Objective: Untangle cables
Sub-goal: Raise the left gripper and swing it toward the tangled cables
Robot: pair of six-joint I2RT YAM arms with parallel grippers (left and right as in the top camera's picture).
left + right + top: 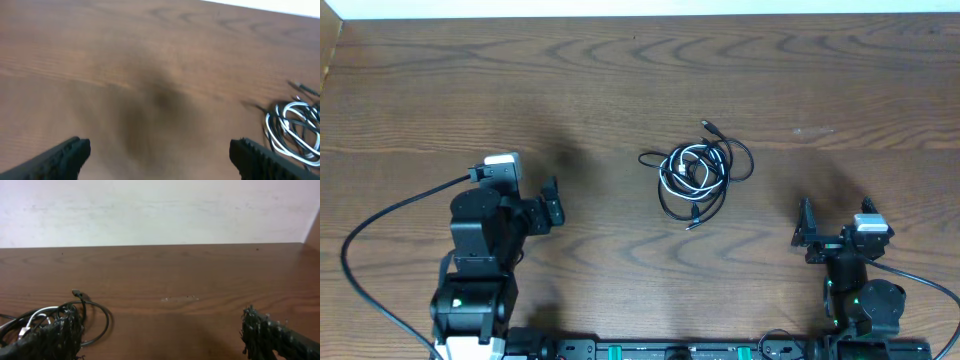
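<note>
The cables (695, 170) lie in one tangled coil at the middle of the wooden table (620, 90), black cords looped with a white one, and a small plug end pokes out at the top. My left gripper (556, 202) stands open to the coil's left, well apart from it. Its wrist view shows the coil (295, 127) at the right edge, beyond the gripper (160, 150), with bare wood between the fingers. My right gripper (803, 232) is open to the coil's lower right. In its wrist view the cables (102, 317) sit partly behind the left finger (55, 335), and the gripper (162, 330) holds nothing.
Thick black arm cables (380, 220) trail from the left arm at the table's near left, and another (920, 285) runs off the right arm. A pale wall (160, 210) rises behind the table's far edge.
</note>
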